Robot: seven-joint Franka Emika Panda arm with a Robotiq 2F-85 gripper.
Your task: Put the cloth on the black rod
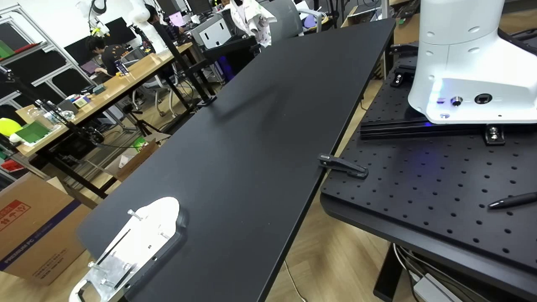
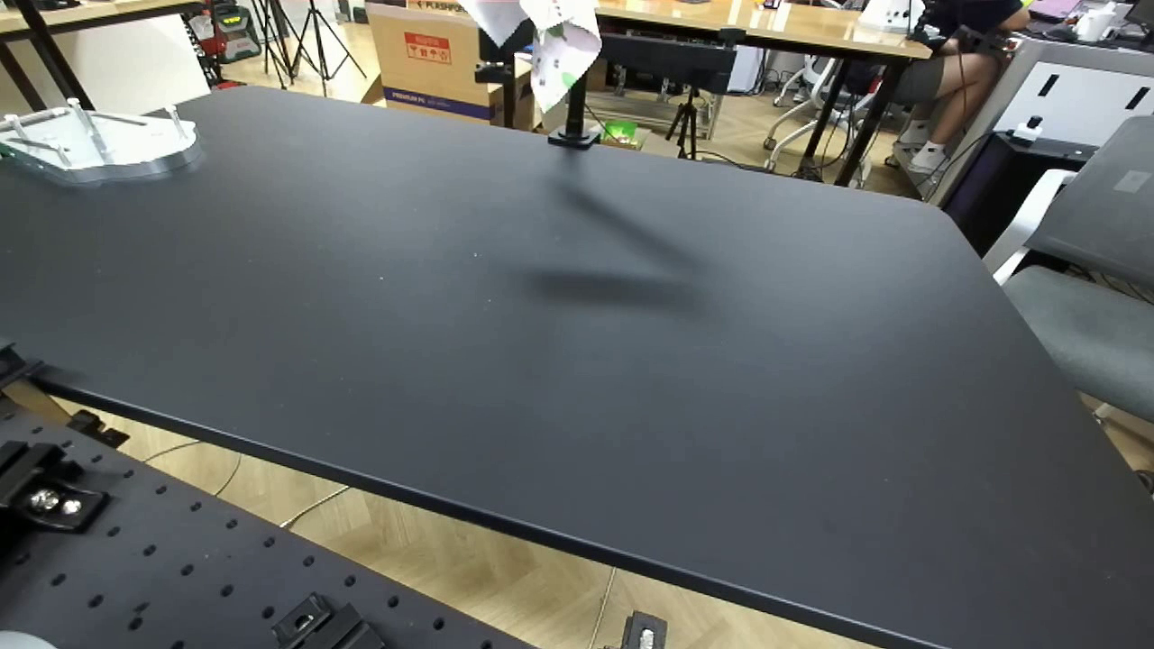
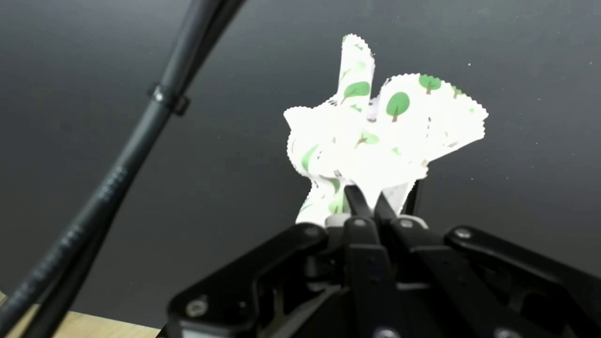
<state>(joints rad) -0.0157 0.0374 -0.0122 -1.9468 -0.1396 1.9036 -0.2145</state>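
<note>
while the gripper (image 3: pixel 371 199), nearly closed, pinches the cloth (image 3: pixel 375 141) | black rod (image 2: pixel 667 61) runs toward three o'clock from it in an exterior view | touching: can't tell

White cloth (image 3: pixel 399 136), printed with green trees, hangs crumpled; in an exterior view it partly hides the level black rod (image 2: pixel 667 59) near the far edge of the counter (image 2: pixel 631 406), contact unclear.
</note>
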